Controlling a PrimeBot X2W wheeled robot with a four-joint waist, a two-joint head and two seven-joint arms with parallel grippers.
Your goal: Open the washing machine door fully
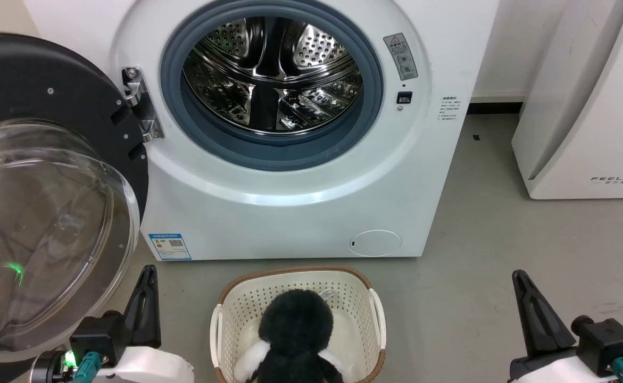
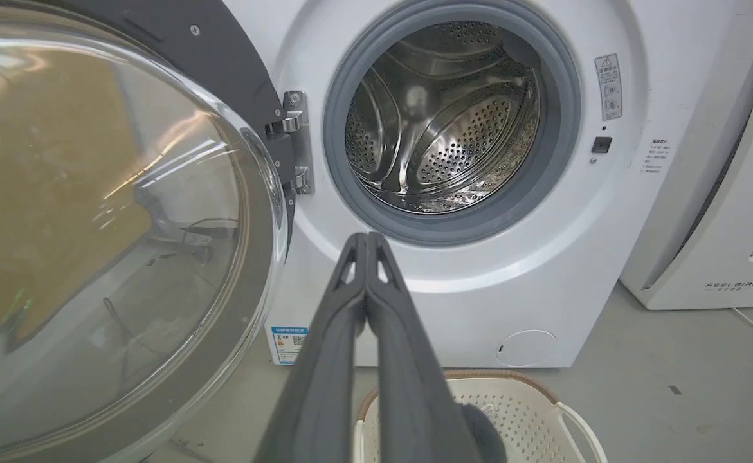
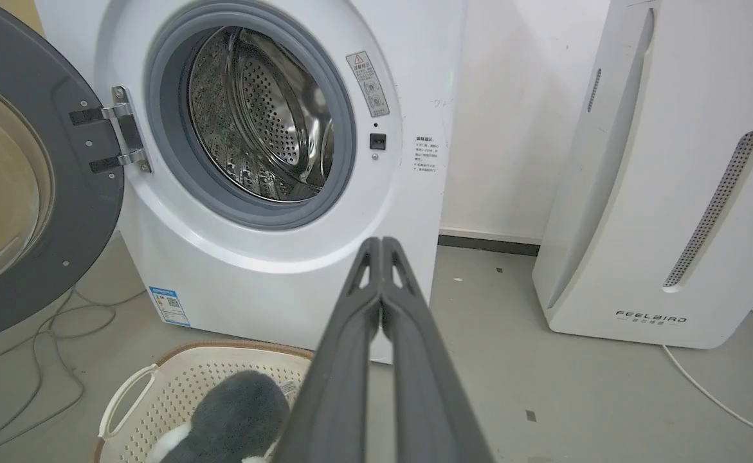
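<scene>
The grey floor [image 1: 503, 229] carries the washer [image 1: 300, 213], and its drum [image 1: 271, 74] is uncovered. The door [image 1: 50, 223] stands swung out at the left, on the hinge [image 1: 141, 103] side. The left gripper [image 1: 149, 271], closed and empty, is just right of the door's lower edge, so I judge it the nearer one for pushing. The right gripper [image 1: 518, 274], also closed and empty, is well apart.

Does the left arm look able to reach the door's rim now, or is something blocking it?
Probably yes. The shut left gripper sits close beside the open door, near its lower edge, with nothing between them; the basket stands off to its right.
</scene>
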